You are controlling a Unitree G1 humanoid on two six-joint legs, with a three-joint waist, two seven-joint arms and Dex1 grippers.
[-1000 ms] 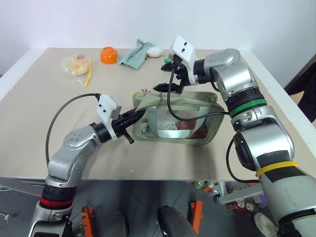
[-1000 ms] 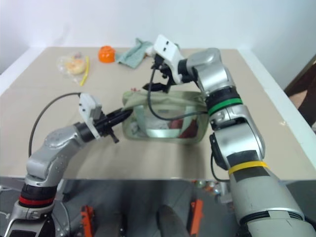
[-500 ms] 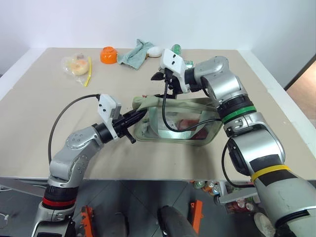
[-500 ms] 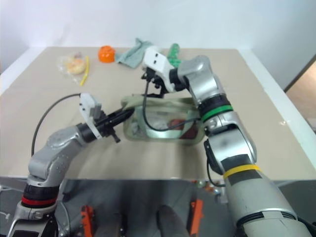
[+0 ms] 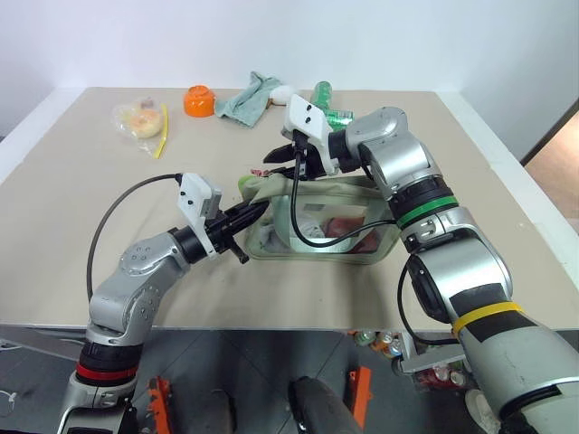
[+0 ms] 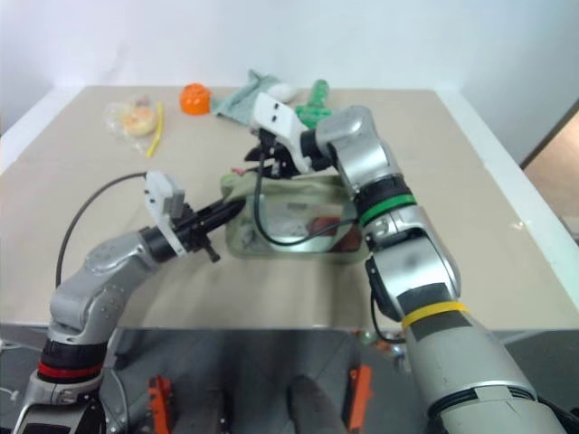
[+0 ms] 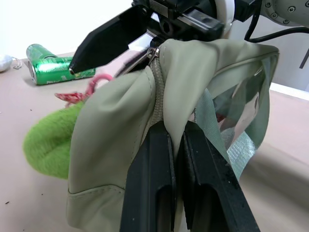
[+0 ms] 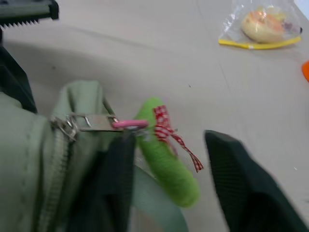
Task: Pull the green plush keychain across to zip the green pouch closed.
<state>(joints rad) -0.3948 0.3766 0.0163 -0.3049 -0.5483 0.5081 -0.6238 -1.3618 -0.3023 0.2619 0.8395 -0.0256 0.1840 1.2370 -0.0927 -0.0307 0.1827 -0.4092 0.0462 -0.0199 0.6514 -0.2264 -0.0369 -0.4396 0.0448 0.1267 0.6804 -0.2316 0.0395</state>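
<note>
- The green pouch [image 5: 326, 221] stands on the bench [image 5: 81, 226] near the front edge, clear panel facing the robot, its top zipper running left to right
- The left gripper [image 5: 256, 210] has its fingers [image 7: 149, 183] pressed together, pinching a fold of fabric at the left end of the green pouch, just at the end of the zipper
- The green plush keychain [image 8: 166, 157] hangs off the left end of the green pouch from a pink loop on the metal zipper pull [image 8: 94, 123]; a red checked ribbon is tied at its top
- The right gripper [image 8: 166, 150] reaches in from above the green pouch toward that same left end; its fingers [image 8: 236, 179] stand partly apart, one on each side of the green plush keychain
- In the right wrist view one finger lies close against the pink loop and zipper pull, while the other stands clear of the plush; a closed grip cannot be confirmed
- Along the far edge of the bench lie a green can [image 7: 55, 70], a teal cloth [image 5: 249, 98], an orange cup [image 5: 198, 99] and a clear bag of food [image 5: 140, 117]
</note>
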